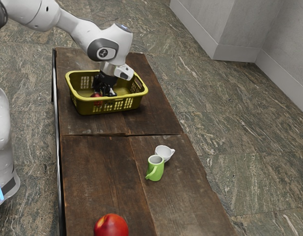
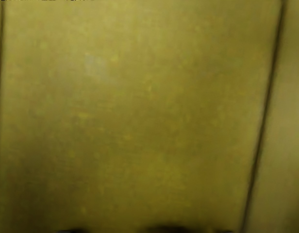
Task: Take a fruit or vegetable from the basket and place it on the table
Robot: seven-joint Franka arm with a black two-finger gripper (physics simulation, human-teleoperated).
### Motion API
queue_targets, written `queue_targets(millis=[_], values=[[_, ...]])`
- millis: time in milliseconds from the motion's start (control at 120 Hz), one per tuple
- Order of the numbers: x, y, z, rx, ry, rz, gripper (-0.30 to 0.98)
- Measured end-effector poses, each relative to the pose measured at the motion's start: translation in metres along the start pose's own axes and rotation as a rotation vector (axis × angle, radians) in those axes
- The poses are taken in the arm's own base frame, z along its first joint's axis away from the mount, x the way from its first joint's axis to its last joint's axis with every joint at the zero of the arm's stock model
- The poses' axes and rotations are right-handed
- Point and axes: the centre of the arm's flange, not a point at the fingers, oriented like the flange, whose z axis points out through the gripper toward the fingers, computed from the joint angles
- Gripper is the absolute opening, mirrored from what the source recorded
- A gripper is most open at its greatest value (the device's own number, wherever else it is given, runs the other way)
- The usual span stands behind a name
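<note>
Reaching in looks done, lifting and placing left: the black two-finger gripper (image 1: pixel 105 93) is inside the yellow plastic basket (image 1: pixel 112 99), by at least one round red fruit (image 1: pixel 96 95) (fingers (image 1: pixel 111 91) apart or together, I cannot tell). On the brown wooden table (image 1: pixel 92 162): one basket, one large red apple (image 1: pixel 111 226), one green mug (image 1: pixel 155 169), one white cup (image 1: pixel 164 152).

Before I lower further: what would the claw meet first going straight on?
Probably the floor of the yellow plastic basket. The round red fruit sits close by the claw; depth is unclear, so it might brush that first.
</note>
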Motion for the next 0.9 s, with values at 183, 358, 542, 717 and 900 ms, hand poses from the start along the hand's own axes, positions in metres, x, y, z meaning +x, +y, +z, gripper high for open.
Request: queue_targets(millis=[183, 358, 542, 717, 900], values=[[0.000, 0.000, 0.000, 0.002, 0.001, -0.003, 0.29], [-0.001, 0.000, -0.011, 0.001, 0.020, -0.003, 0.25], [-0.005, -0.005, -0.045, -0.003, 0.064, -0.010, 0.22], [-0.001, -0.007, -0.078, 0.008, 0.093, -0.013, 0.21], [0.003, 0.009, -0.128, 0.032, 0.149, 0.019, 0.22]])
